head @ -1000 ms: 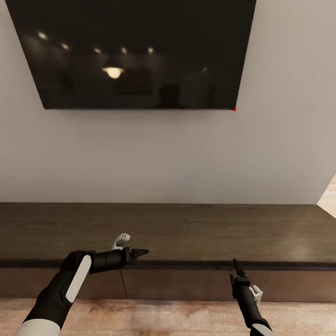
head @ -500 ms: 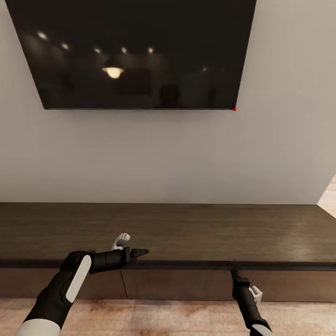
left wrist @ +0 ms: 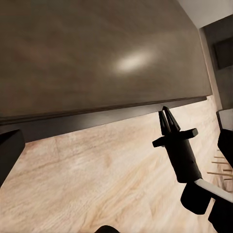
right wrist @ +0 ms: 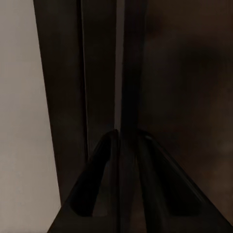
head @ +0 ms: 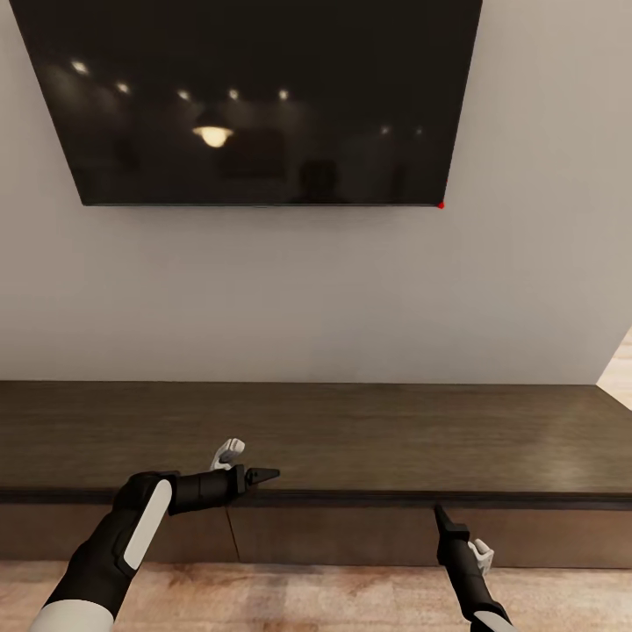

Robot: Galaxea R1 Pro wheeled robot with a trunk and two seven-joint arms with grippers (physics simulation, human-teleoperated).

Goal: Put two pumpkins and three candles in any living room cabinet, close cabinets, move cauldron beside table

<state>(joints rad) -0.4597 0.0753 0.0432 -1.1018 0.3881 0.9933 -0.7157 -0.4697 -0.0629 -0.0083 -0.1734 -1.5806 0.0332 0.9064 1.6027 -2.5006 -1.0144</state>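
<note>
Facing cabinet [head: 351, 439]: right gripper [head: 439, 513], fingers pressed together, sits just below its long front edge; I'd use it. Left gripper [head: 263, 475] wide open, over the top.

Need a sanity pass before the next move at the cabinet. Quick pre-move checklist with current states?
1. Cabinet drawer fronts flush, none pulled out: ok in the head view.
2. Right hand shut, holding nothing: ok.
3. Right hand on the drawer front, just under the cabinet's top edge: tips near it, contact cannot tell.
4. Left hand empty: ok; open.
5. Pumpkins, candles inside: cannot tell, interiors hidden.
6. TV above, apart from both arms: ok.
</note>
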